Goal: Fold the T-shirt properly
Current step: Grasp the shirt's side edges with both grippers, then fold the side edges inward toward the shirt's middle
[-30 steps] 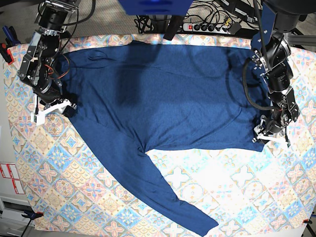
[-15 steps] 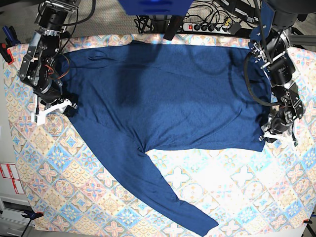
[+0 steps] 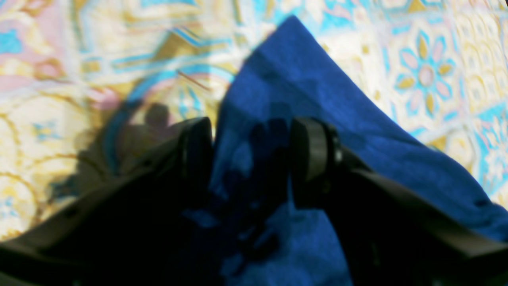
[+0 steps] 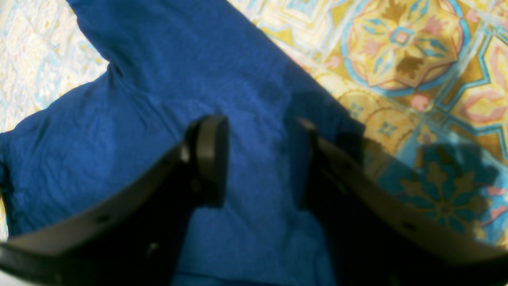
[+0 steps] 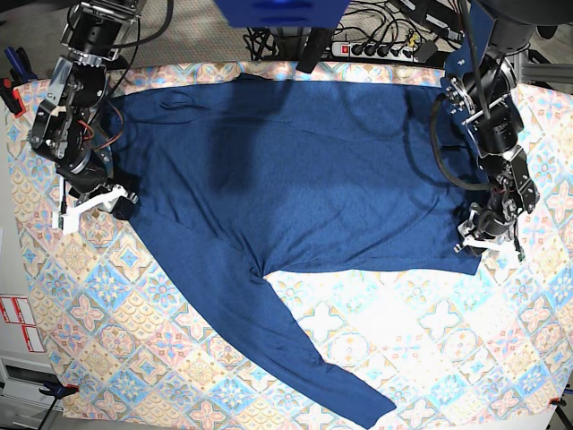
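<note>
Patterned counter (image 5: 430, 358) carries the T-shirt (image 5: 304, 170), spread flat. My left end effector (image 3: 248, 151) has shifted inward onto its hem corner; both it and my right end effector (image 4: 258, 155) straddle cloth, parted, ungripped—grasp pending.

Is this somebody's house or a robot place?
Probably a robot lab: a power strip with tangled cables lies beside the tablecloth, and two robot arms work over the T-shirt.
</note>
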